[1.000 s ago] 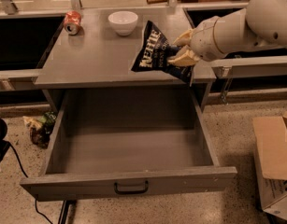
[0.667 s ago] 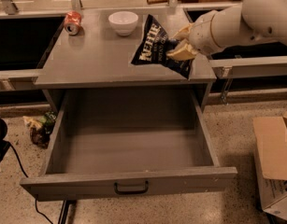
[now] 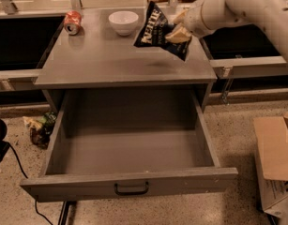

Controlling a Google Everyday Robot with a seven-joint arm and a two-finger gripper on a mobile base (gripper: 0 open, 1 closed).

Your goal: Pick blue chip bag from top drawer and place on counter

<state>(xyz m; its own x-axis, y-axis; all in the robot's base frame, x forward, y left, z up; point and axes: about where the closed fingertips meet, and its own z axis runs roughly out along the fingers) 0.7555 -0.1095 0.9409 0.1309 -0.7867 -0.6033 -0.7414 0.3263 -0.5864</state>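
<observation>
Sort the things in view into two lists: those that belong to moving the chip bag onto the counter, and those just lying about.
In the job: chip bag, held over the counter at its right side by the gripper; open drawer.

Lying about: red can and white bowl on the counter; cardboard box; litter beside the drawer.

gripper (image 3: 179,30) with blue chip bag (image 3: 157,27) hangs over open counter (image 3: 110,62); bowl (image 3: 123,22) and can (image 3: 72,22) stand back left.

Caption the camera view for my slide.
End effector holds the blue chip bag above the counter; top drawer stands open below.
</observation>
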